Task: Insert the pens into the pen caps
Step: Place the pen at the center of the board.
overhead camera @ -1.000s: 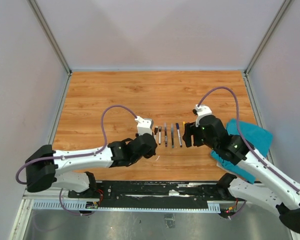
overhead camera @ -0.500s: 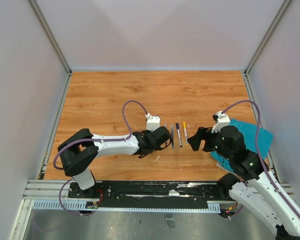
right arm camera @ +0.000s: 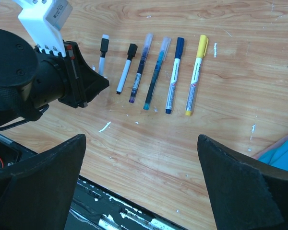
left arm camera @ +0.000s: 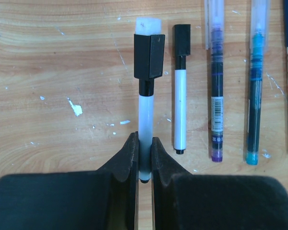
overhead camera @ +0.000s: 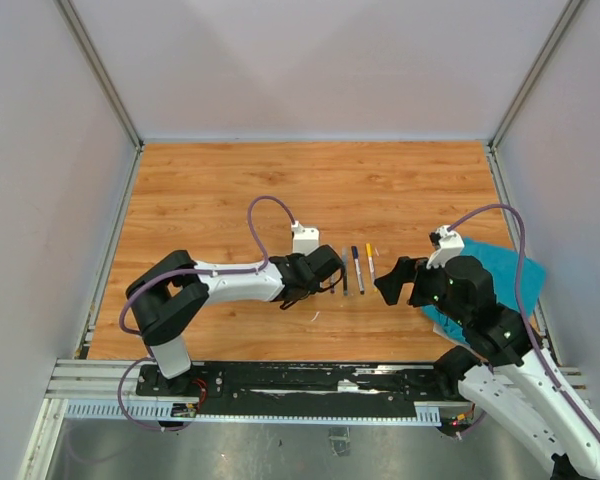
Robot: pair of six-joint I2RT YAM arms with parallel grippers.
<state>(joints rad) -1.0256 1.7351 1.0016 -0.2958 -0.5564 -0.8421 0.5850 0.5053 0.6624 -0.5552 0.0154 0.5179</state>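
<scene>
Grip: white marker (left arm camera: pixel 145 112) is clamped by left claw (left arm camera: pixel 144 155) at lower centre of frame | right claw (right arm camera: pixel 140 163) is spread wide, released, over table (right arm camera: pixel 240 72)

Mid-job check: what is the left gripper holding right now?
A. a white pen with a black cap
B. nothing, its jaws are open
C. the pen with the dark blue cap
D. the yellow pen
A: in the left wrist view the left gripper is shut on the barrel of the white pen with a black cap, while the yellow pen lies untouched at the other end of the row.
</scene>
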